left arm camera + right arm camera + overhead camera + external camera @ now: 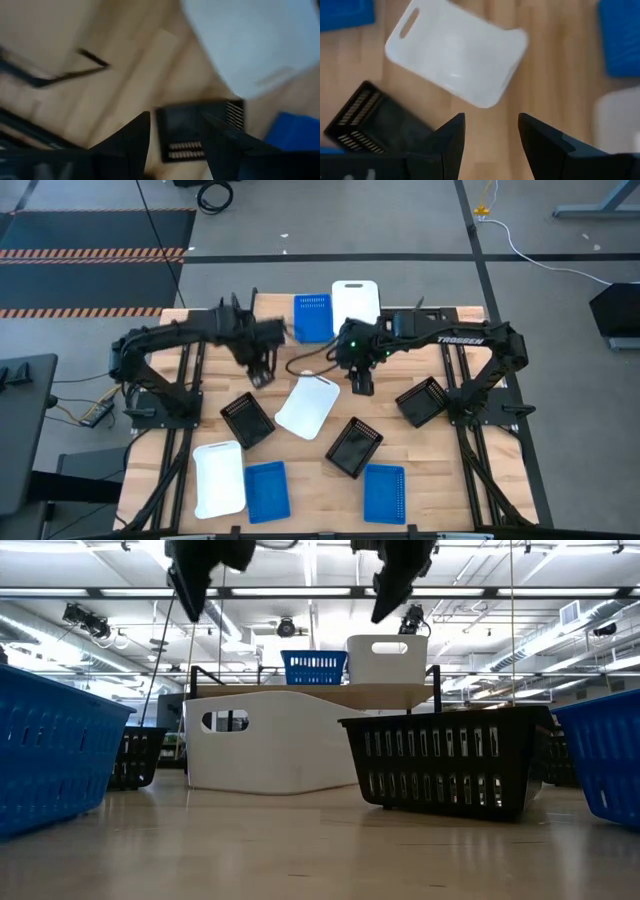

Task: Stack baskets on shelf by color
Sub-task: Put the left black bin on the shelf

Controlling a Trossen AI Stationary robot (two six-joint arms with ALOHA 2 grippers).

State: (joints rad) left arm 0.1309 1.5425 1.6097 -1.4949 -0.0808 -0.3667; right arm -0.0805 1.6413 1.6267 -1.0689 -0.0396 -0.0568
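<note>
On the far shelf (300,693) stand a blue basket (312,317) and a white basket (355,302) side by side. On the table lie a white basket (308,405) at the middle, three black baskets (246,420) (354,446) (421,400), and near the front edge a white basket (219,478) and two blue ones (266,491) (384,492). My left gripper (262,375) hangs open in the air above the left black basket (200,130). My right gripper (360,380) hangs open beside the middle white basket (457,57).
Both arms reach in over the shelf's front, high above the table (320,840). Baskets are scattered over the middle and near part of the table. Bare wood shows between the middle white basket and the right black basket.
</note>
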